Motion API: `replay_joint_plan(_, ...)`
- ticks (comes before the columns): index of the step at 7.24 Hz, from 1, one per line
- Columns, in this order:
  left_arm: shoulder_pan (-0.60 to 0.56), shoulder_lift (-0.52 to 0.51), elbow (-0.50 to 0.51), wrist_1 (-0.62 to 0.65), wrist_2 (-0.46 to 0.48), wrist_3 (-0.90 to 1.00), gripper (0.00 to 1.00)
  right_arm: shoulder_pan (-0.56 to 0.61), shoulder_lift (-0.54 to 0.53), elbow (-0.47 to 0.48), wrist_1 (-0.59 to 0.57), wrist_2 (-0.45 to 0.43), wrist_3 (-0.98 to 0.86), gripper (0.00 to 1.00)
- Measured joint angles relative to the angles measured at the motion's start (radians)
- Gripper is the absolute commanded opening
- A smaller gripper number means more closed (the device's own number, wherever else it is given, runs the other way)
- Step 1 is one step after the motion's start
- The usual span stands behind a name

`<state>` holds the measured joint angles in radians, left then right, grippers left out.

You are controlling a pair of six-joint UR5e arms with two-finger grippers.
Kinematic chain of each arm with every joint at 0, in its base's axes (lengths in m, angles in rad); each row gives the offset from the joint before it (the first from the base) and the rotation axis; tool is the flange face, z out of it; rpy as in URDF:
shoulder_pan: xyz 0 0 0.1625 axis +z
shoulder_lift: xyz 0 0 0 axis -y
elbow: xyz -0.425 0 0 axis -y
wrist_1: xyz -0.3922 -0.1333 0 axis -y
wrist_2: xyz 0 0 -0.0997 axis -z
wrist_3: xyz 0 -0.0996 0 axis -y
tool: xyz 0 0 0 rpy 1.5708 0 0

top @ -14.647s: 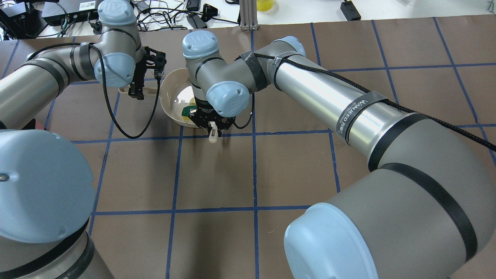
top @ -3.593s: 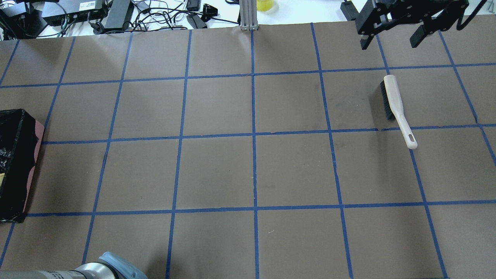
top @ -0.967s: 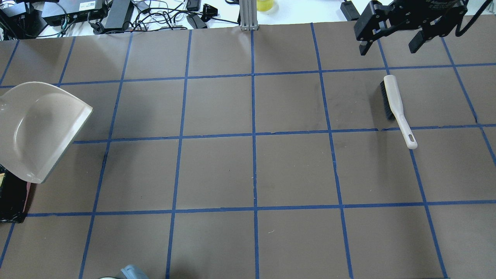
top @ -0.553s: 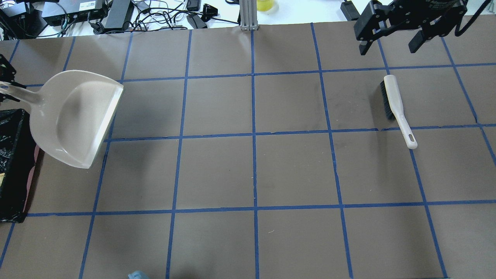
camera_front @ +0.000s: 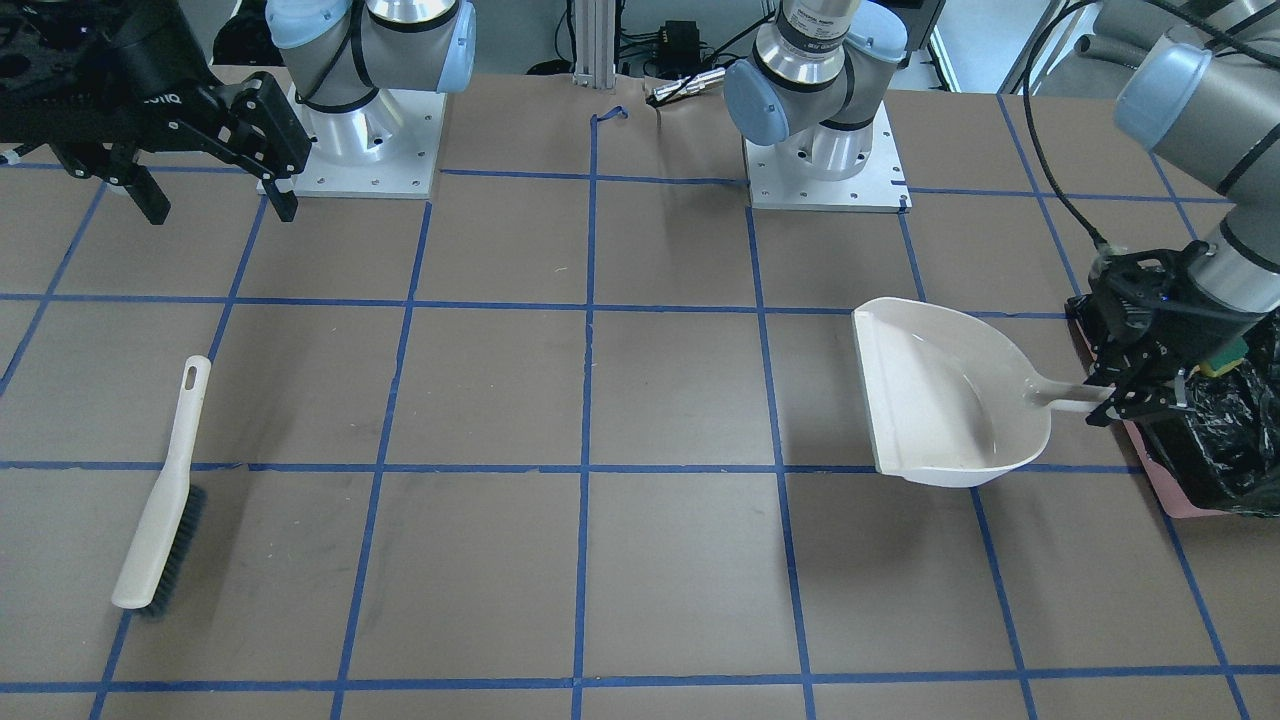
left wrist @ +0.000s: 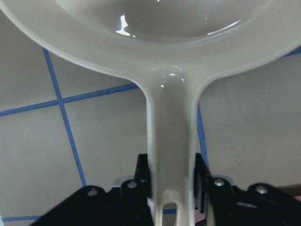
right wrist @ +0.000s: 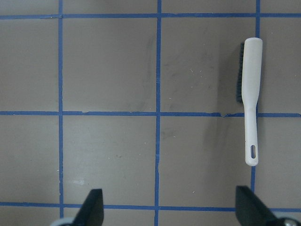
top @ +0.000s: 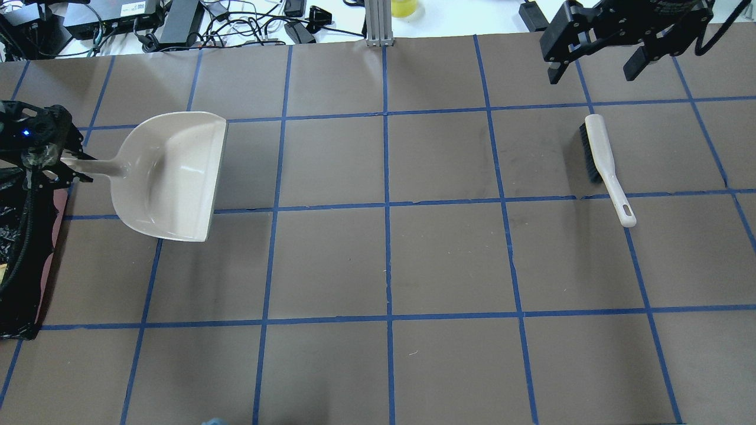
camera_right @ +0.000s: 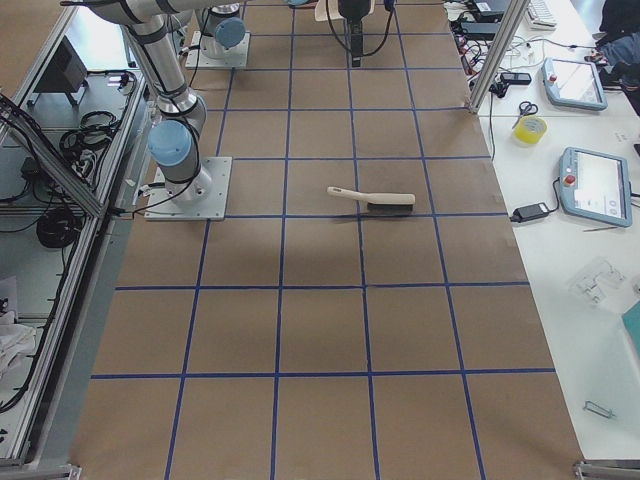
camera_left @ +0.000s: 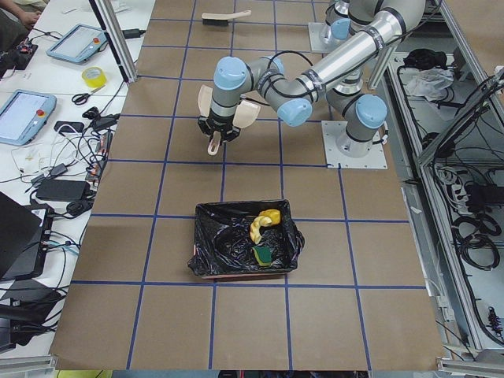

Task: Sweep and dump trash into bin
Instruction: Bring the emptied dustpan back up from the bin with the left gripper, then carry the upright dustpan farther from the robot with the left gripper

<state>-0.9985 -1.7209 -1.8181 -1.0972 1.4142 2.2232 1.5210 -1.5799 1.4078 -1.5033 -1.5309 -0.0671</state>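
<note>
The bin (camera_left: 206, 250), pink-sided with a black bag, stands at the table's left end and also shows in the overhead view (top: 23, 295). In it lie a green-and-yellow sponge piece (camera_left: 264, 256) and a yellow-brown lump (camera_left: 268, 223). I cannot make out the cream slice. My left gripper (top: 66, 168) is shut on the handle of the empty beige dustpan (top: 171, 177), held well above the table beside the bin. The left wrist view shows the handle (left wrist: 171, 155) between the jaws. My right gripper (top: 592, 71) is open and empty, high above the brush (top: 602, 156).
The beige brush with dark bristles lies flat on the right half of the table (camera_front: 165, 500) and shows in the right wrist view (right wrist: 251, 94). Cables and electronics (top: 177, 18) lie past the far edge. Both arm bases (camera_front: 825, 150) stand at the robot's side.
The left gripper has carried the dustpan to the bin and then back toward the table's middle. The right gripper has put down the brush and risen.
</note>
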Motion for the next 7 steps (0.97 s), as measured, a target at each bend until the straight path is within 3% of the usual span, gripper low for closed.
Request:
replay_joint_plan(4, -0.125, -0.075, 0.023, 0.038, 0.096, -0.266, 0.06, 0.001, 0.0, 0.0, 0.0, 0.0, 0.0, 1.0)
replay_joint_plan(7, -0.229, -0.187, 0.125, 0.067, 0.158, -0.344, 0.06, 0.0, 0.0, 0.0, 0.0, 0.0, 0.001, 1.0)
